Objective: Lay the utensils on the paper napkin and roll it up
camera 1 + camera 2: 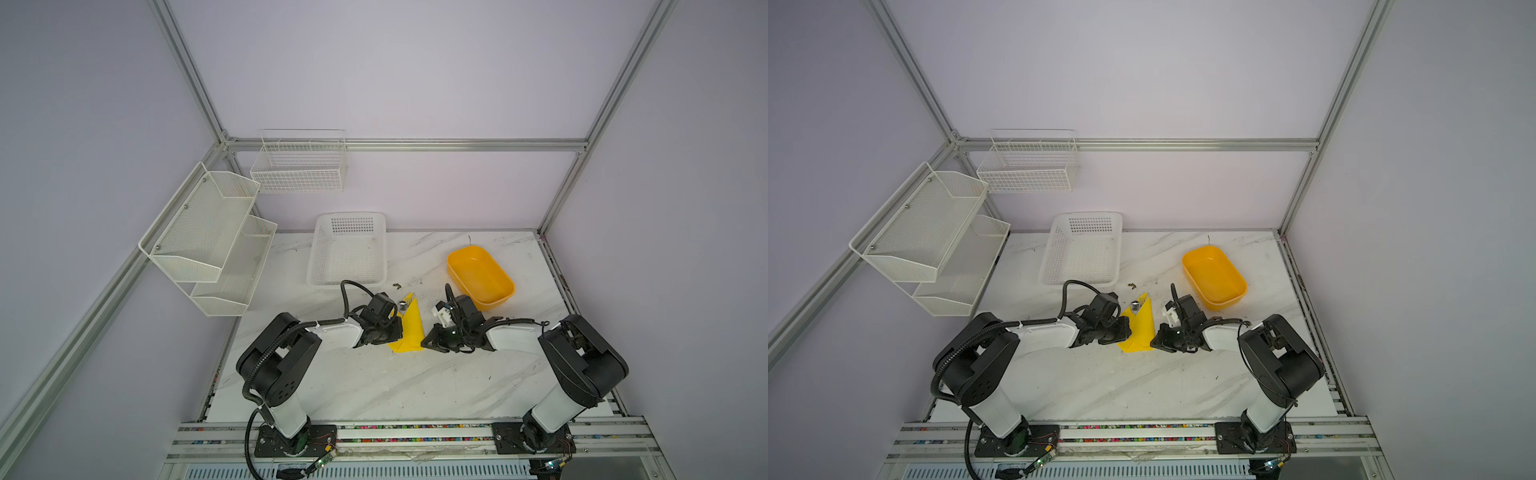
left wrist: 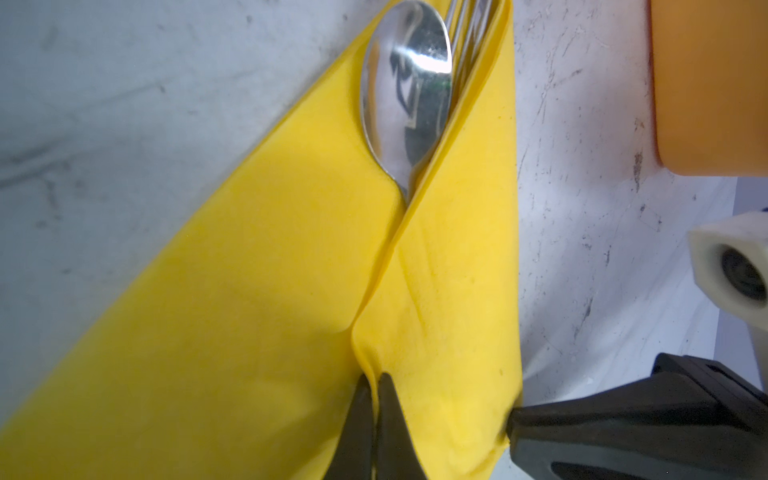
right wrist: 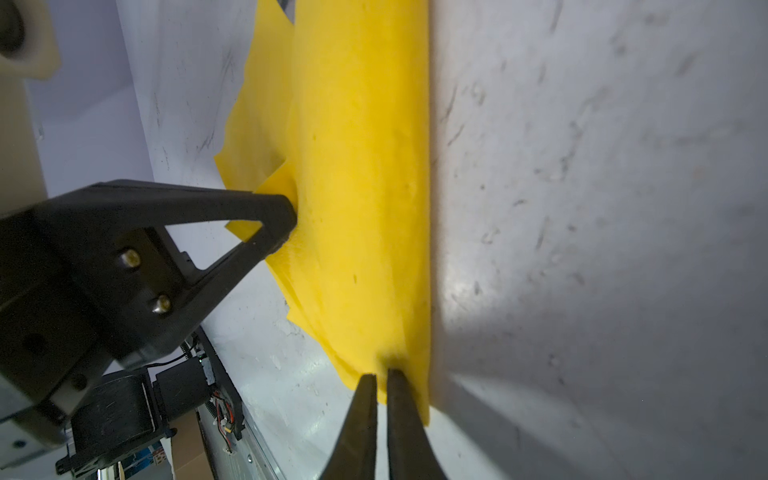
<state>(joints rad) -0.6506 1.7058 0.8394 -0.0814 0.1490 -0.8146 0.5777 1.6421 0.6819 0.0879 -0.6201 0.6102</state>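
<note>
Utensils (image 2: 407,83) lie inside the half-rolled paper napkin (image 1: 409,328) on the table (image 1: 374,382). My left end effector (image 2: 376,399) pinches its near end; my right end effector (image 3: 380,386) is at its near right corner, still part open. If I pull unevenly, the thin paper could tear, spilling them.

walls (image 1: 415,83): pale lilac | frame (image 1: 407,144): aluminium | table (image 1: 374,382): white marble | light: even

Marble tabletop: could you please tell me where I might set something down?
Free: the front strip of white marble tabletop between its near edge and the yellow paper napkin, and the back patch between the white perforated plastic basket and orange-yellow plastic tub. Crowded: the middle, where left hand pinches the napkin and right hand is at its edge, still part open.
</note>
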